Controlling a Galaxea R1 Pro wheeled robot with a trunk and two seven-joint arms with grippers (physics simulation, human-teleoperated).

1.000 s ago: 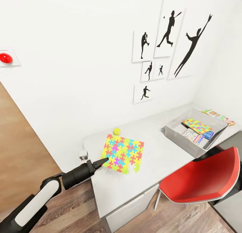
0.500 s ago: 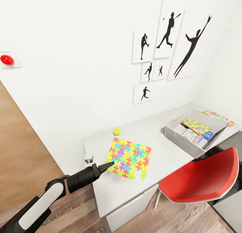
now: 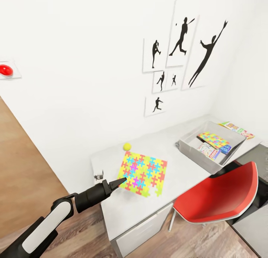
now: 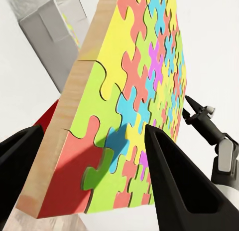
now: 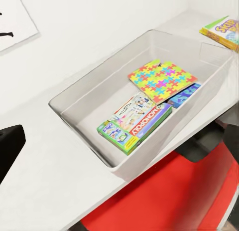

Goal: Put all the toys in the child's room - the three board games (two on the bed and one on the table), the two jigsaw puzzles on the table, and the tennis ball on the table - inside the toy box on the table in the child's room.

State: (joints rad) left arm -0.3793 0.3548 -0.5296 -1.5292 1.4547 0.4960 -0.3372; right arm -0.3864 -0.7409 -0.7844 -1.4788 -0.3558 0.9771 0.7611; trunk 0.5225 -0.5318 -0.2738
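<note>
My left gripper (image 3: 121, 182) is shut on the near corner of a multicoloured jigsaw puzzle (image 3: 143, 172), which sits tilted just over the table (image 3: 175, 165). In the left wrist view the puzzle's (image 4: 144, 91) wooden edge sits between the fingers (image 4: 179, 181). The tennis ball (image 3: 127, 146) lies behind it near the wall. The light grey toy box (image 3: 186, 143) holds a second jigsaw (image 5: 162, 82), a Monopoly box (image 5: 135, 123) and a blue box (image 5: 183, 94). A yellow-green-red board game (image 3: 238, 128) lies beyond the box. My right gripper (image 5: 124, 133) hovers open, facing the toy box.
A red chair (image 3: 219, 193) stands at the table's front, below the toy box, with a dark-sided grey cabinet behind it. White cabinet fronts (image 3: 145, 228) sit under the table. Silhouette pictures (image 3: 178, 57) hang on the wall. Wooden floor lies at the left.
The left gripper has carried the jigsaw a little to the right and nearer, away from the tennis ball. The whole view has since shifted slightly, so the camera moved.
</note>
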